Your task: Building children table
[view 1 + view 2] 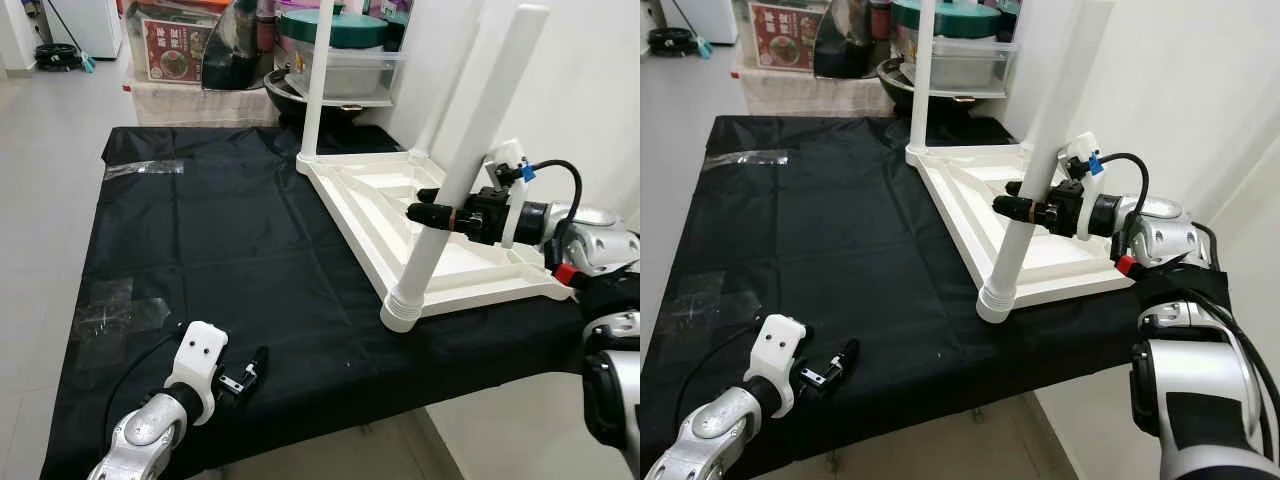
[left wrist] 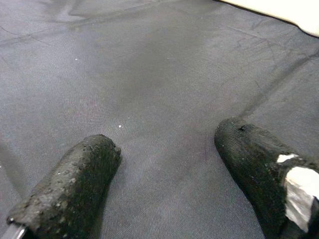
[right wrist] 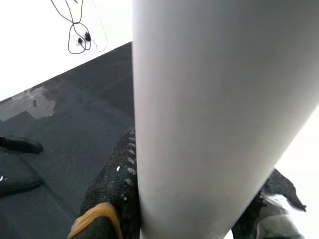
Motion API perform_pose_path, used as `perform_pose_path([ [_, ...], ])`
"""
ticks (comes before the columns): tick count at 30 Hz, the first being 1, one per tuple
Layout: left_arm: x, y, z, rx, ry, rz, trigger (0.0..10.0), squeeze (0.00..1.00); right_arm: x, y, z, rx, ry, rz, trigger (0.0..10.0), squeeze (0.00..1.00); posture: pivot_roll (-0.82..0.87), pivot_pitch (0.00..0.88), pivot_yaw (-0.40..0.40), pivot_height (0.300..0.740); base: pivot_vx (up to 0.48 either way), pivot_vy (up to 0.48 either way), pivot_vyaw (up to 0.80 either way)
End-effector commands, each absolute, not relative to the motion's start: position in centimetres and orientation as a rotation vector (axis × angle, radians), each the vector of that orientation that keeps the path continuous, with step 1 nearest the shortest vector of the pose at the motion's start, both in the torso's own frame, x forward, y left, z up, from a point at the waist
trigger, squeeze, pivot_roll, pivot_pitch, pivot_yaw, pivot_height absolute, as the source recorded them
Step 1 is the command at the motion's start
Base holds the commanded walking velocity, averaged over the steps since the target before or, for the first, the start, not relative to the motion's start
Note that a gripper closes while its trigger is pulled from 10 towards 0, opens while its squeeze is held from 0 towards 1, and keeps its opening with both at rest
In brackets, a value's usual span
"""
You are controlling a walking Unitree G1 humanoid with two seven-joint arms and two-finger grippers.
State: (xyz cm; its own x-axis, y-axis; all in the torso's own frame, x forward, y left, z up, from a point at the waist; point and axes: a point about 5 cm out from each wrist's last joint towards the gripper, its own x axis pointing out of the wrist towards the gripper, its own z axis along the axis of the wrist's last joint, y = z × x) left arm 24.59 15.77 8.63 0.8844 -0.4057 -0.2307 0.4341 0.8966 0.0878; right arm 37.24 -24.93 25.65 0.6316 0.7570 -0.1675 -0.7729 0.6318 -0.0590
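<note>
Children's table top [image 1: 440,225], white plastic, lies upside down at the right side of the tabletop [image 1: 250,260], which is covered in black cloth. Its near corner sits close to the tabletop's front edge, its far corner near the back edge. Three white legs stand in it: two legs [image 1: 318,70] upright at the far corners, the other leg [image 1: 465,160] in the near-corner socket and tilted, leaning toward the wall on the right. Right claw [image 1: 430,205] comes in from the right edge and is clamped around the tilted leg about midway up; in the right wrist view its black fingers [image 3: 112,184] wrap both sides of the white tube. Left claw [image 1: 245,375] sits low at the front-left corner of the tabletop, fingers spread apart over bare cloth, gripping nothing. Wide open stretch of black cloth between the left claw and the table top, running to the back edge; only tape patches [image 1: 105,310] near the left edge. Clutter of boxes and a lidded bin [image 1: 335,45] stands just behind the back edge.
</note>
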Motion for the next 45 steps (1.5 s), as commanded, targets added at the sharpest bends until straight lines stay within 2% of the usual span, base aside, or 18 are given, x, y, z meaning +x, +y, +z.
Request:
perform_pose_path([
  [1,24.3,15.6,8.2,0.144,0.232,-0.456,10.0,0.00,37.4,-25.6,25.5,-0.157,0.129,0.809,0.0,0.00,0.06,0.000,-0.146,0.740,0.000,0.000,0.00],
  [3,24.3,15.6,8.2,0.145,0.233,-0.457,10.0,0.00,37.5,-25.6,25.4,-0.153,0.126,0.789,0.0,0.00,0.06,0.000,-0.146,0.740,0.000,0.000,0.00],
  [10,24.3,15.6,8.2,0.145,0.231,-0.457,10.0,0.00,39.0,-25.0,24.4,-0.104,0.151,0.524,0.0,0.00,0.06,0.000,-0.146,0.740,0.000,0.000,0.00],
  [14,24.3,15.5,8.1,0.142,0.234,-0.459,10.0,0.00,39.8,-23.9,24.0,-0.029,0.114,0.273,0.0,0.00,0.05,0.000,-0.141,0.740,0.000,0.000,0.00],
  [17,24.3,15.5,8.1,0.142,0.234,-0.460,10.0,0.00,39.8,-23.4,23.8,0.009,0.102,0.227,0.0,0.00,0.05,0.000,-0.140,0.740,0.000,0.000,0.00],
  [23,24.3,15.5,8.1,0.141,0.234,-0.460,10.0,0.00,39.3,-22.1,23.1,0.114,0.064,-0.015,0.0,0.00,0.04,0.000,-0.136,0.740,0.000,0.000,0.00],
  [28,24.3,15.4,8.0,0.137,0.236,-0.464,10.0,0.00,38.7,-21.0,22.8,0.127,0.043,-0.142,0.0,0.00,0.04,0.000,-0.133,0.740,0.000,0.000,0.00],
  [31,24.4,15.2,8.1,0.137,0.235,-0.463,10.0,0.00,38.3,-19.7,23.5,0.142,-0.022,-0.279,0.0,0.00,0.04,0.000,-0.138,0.740,0.000,0.000,0.00],
  [36,24.3,15.2,8.0,0.135,0.236,-0.460,10.0,0.00,37.9,-18.8,24.8,0.150,-0.107,-0.371,0.0,0.00,0.05,0.000,-0.146,0.740,0.000,0.000,0.00],
  [39,24.1,15.2,7.8,0.133,0.240,-0.452,10.0,0.00,36.9,-17.1,24.7,0.133,-0.158,-0.468,0.0,0.00,0.05,0.000,-0.152,0.740,0.000,0.000,0.00],
  [45,24.0,15.2,7.8,0.132,0.241,-0.448,10.0,0.00,36.1,-15.8,24.5,0.089,-0.208,-0.504,0.0,0.00,0.05,0.000,-0.157,0.740,0.000,0.000,0.00],
])
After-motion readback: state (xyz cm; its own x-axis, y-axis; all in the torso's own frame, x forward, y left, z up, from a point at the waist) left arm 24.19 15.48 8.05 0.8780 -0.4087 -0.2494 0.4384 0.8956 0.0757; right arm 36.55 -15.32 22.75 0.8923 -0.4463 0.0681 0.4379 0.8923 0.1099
